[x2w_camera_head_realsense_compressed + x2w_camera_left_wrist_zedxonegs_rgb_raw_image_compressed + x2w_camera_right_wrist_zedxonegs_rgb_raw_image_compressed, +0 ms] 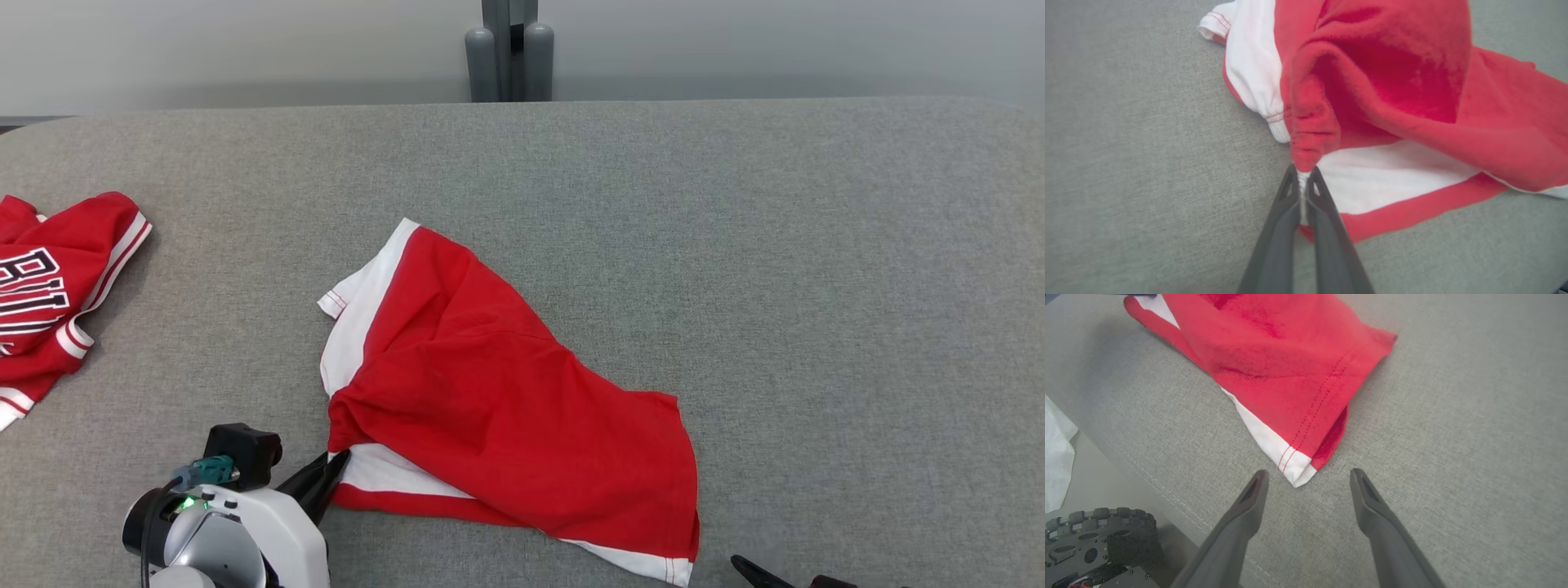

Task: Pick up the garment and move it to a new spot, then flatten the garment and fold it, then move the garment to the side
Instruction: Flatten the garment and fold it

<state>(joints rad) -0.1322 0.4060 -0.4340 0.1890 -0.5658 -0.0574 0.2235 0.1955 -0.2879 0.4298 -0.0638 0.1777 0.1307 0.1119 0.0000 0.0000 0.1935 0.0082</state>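
Observation:
The garment (498, 392) is a pair of red shorts with white side stripes, lying crumpled in the middle of the grey surface. My left gripper (333, 465) sits at the garment's near left corner, shut on a pinch of its gathered waistband. In the left wrist view, the gripper (1302, 173) has white and red cloth of the garment (1392, 102) squeezed between its fingers. My right gripper (1308, 477) stands open just short of the white-striped hem corner of the garment (1290, 367), not touching it. A dark fingertip of the right gripper (755, 570) peeks in at the head view's bottom edge.
A second red garment (49, 286) with black-and-white lettering lies at the far left of the grey padded table (816, 286). Two grey posts (508, 57) stand behind the far edge. In the right wrist view the table's near edge, a dark wheel (1098, 535) and a white sheet (1055, 465) show below.

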